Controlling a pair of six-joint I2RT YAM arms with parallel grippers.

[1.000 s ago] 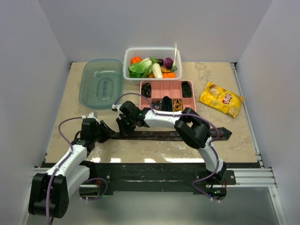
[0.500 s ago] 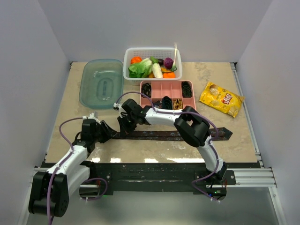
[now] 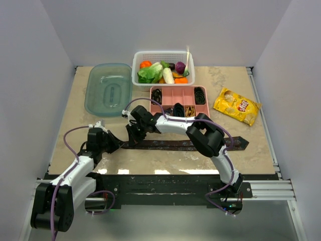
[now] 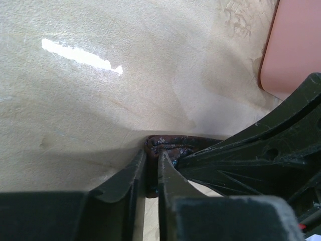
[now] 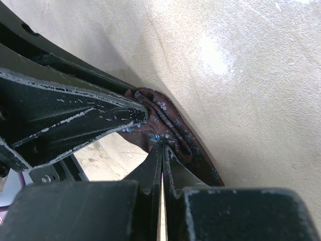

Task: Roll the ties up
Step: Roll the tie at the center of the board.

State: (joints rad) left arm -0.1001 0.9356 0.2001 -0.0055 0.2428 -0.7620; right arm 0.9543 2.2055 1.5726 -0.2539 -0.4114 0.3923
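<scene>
That maroon tie [image 3: 165,145] looks light, floppy and a bit slick, so I'd expect it to bunch and slide rather than hold a shape. Best place to grab is right at the left end, where a roll would start. It's lying flat along the near side of the desk [image 3: 261,150], with that left end crumpled up. The right jaws are pressed together, pinching the crumple. The left jaws are nearly together on it too, which looks like a pinch. Versus a second ago, the right arm crept slightly right, the long run of tie hasn't budged, and there's no roll yet.
</scene>
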